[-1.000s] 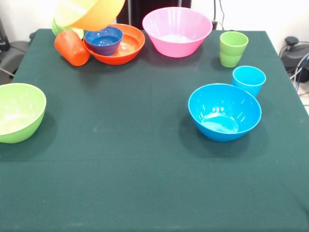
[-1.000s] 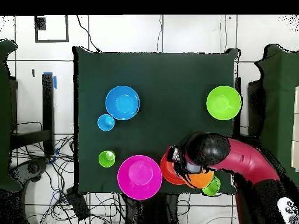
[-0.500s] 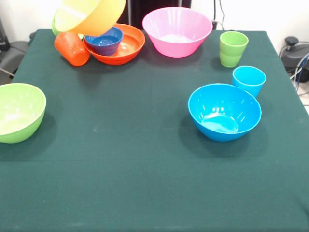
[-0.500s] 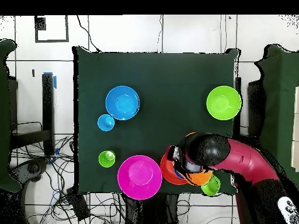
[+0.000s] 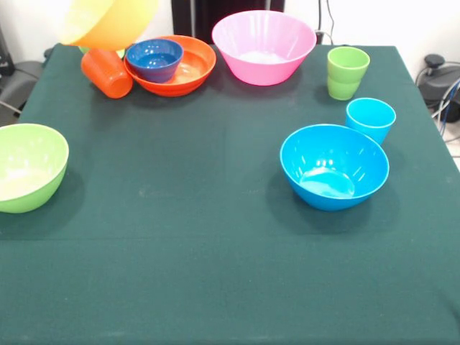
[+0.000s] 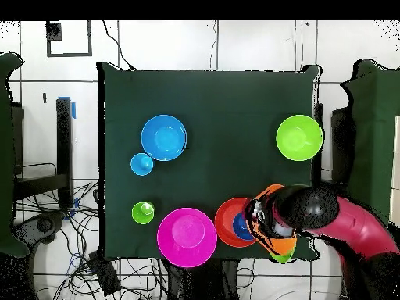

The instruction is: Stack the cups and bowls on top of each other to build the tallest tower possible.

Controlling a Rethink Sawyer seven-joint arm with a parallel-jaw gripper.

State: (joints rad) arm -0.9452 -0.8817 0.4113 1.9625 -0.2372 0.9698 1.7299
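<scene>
While tilted aloft, the glossy round orange bowl (image 5: 108, 21) hides the tool's state.

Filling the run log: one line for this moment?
orange bowl lifted, tilted | dark blue bowl inside red-orange bowl | tool hidden | no tower

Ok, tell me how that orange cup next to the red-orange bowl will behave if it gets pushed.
The orange cup looks tilted or on its side beside the red-orange bowl, so a nudge would probably roll it, curving because it tapers. It seems to be thin glossy plastic: likely light, stiff, and somewhat slippery on its smooth wall. The green cloth may slow its sliding.
</scene>
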